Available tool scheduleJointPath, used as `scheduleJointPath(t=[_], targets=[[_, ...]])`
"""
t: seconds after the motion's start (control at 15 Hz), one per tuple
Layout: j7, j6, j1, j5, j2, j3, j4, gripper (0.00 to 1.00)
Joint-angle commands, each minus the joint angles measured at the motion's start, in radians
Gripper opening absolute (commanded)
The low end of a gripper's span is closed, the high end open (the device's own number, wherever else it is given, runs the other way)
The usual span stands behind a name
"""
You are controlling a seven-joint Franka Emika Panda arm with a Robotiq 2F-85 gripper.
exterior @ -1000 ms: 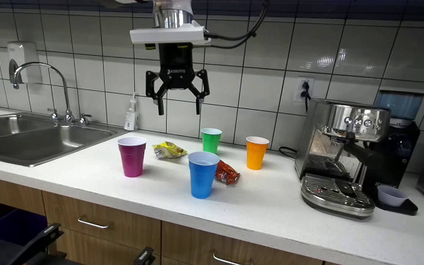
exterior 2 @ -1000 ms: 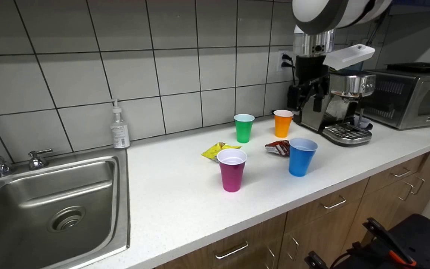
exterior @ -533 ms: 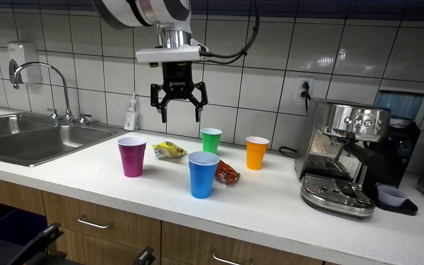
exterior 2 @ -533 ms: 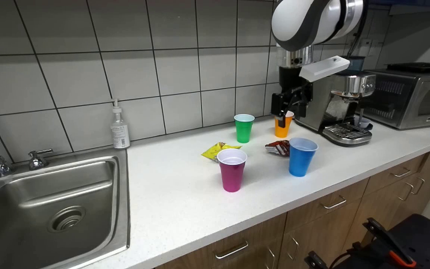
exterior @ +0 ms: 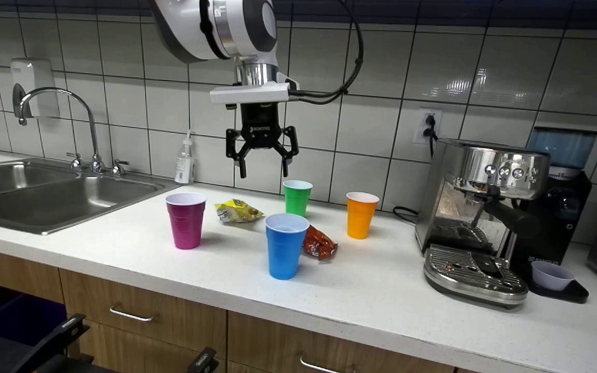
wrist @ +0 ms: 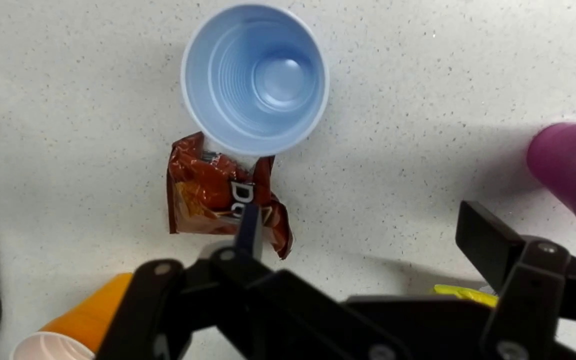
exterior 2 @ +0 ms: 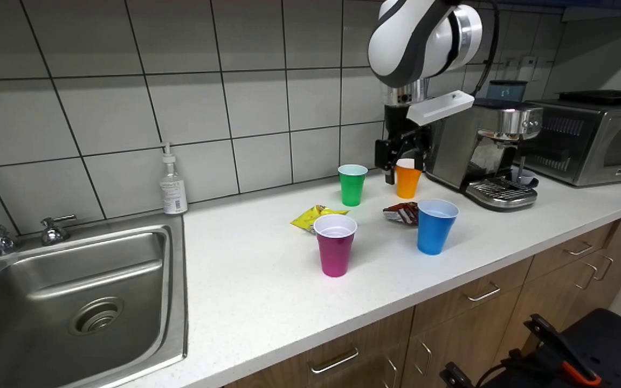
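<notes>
Above the flat white speckled countertop [wrist: 393, 75], my black two-fingered pincer [wrist: 360, 220] is spread and empty, lower frame; any descent should clear the round blue plastic cup [wrist: 255, 80], upper centre, beside the crumpled red-brown foil bag [wrist: 208, 192], centre-left.

**Black two-fingered gripper [exterior: 264, 173] hangs with jaws parted wide**

The rounded white arm [exterior: 233, 31] with dark grey panels and black bands slants in from the top of both exterior views; a shiny, cylindrical metal wrist collar [exterior: 256, 74] stands upright at its lower end; a long white bar [exterior: 251, 94] juts sideways below; a thin black cable [exterior: 360, 46] bows out beside the wrist; the gripper points straight down, linkages splayed, its slim black fingers [exterior: 243, 167] well apart; in the wrist view both show in the lower half.
</notes>
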Motion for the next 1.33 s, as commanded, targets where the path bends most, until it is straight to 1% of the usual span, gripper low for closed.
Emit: scheduleJointPath(t=[0.0,1.27], targets=[[0.029,-0.011,0.002,-0.008,0.091,0.009,0.112,1.00],[0.057,-0.066,0.035,0.022,0.490,0.011,0.601,1.00]])
